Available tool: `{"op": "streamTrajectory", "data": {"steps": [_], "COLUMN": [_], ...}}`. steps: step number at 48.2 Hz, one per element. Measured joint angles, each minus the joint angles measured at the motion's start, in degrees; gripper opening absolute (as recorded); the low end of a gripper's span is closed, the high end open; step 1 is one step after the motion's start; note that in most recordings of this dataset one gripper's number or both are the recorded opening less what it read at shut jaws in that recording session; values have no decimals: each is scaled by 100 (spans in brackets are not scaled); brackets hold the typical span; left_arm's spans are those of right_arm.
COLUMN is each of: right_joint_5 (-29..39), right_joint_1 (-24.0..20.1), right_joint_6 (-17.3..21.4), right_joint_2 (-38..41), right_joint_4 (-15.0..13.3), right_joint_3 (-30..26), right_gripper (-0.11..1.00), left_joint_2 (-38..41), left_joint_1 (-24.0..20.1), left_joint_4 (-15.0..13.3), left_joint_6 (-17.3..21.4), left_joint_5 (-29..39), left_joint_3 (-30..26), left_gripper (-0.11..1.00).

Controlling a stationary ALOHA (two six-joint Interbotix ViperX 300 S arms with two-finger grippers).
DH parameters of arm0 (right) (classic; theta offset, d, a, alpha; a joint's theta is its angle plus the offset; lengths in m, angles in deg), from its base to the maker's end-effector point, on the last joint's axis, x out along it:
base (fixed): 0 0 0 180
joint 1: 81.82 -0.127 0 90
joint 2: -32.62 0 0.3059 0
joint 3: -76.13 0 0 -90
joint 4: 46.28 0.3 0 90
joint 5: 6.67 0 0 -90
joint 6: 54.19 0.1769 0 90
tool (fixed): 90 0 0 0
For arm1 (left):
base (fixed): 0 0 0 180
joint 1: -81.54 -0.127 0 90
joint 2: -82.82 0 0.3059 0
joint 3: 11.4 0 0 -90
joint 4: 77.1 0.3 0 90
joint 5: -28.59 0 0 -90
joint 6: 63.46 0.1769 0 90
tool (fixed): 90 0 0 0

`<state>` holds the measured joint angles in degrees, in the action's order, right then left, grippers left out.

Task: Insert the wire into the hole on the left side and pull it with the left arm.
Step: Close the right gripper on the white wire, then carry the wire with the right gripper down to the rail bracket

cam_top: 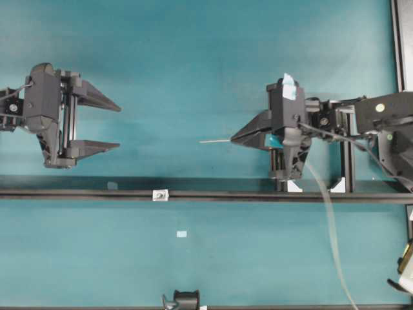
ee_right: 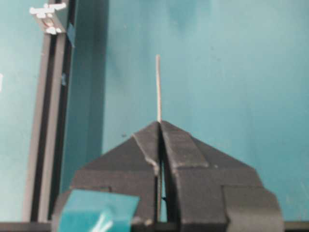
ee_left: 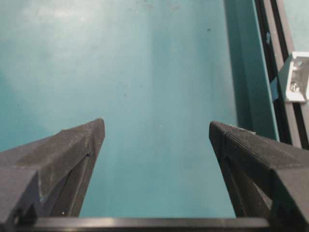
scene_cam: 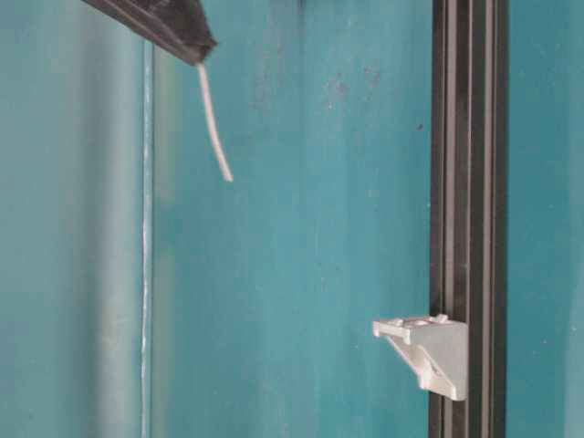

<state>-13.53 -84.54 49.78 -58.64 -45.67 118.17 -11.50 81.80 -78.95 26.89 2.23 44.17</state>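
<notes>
Gripping the wire [cam_top: 215,141] between closed fingers, the right gripper [cam_top: 233,137] is hovering above the teal table (short tip projecting leftward) | left gripper [cam_top: 119,126] is waiting wide open, well apart | bracket hole [cam_top: 159,194] is sitting on the rail between them.

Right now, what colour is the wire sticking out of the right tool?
Pale grey-white wire, clearest in the right wrist view.

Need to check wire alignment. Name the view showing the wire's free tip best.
Right wrist view: the wire juts straight from the right gripper. Table-level shows it drooping; overhead shows a faint sliver.
</notes>
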Motion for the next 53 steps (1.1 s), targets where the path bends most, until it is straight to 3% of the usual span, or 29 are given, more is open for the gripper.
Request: {"op": "streamTrajectory", "data": {"steps": [18,31,41,53], "right_joint_5": [-237,-1310,-2145,-3120], "right_joint_1": [-18,-387,-694,-993], "right_joint_6": [149,563,554,387], "right_joint_2": [-229,-237,-202,527], "right_joint_4": [53,79,211,510], "right_joint_3": [334,817,1002,967], "right_gripper": [1,1,1,1], "left_joint_2": [0,123,606,1248], "left_joint_1": [79,501,712,984], "left_joint_4": [-26,-97,-105,-97], "left_joint_6": [-88,-220,-562,-615], "left_joint_5": [-26,-606,-1178,-1872], "left_joint_3": [-97,-44,44,18], "left_gripper": [75,75,74,74]}}
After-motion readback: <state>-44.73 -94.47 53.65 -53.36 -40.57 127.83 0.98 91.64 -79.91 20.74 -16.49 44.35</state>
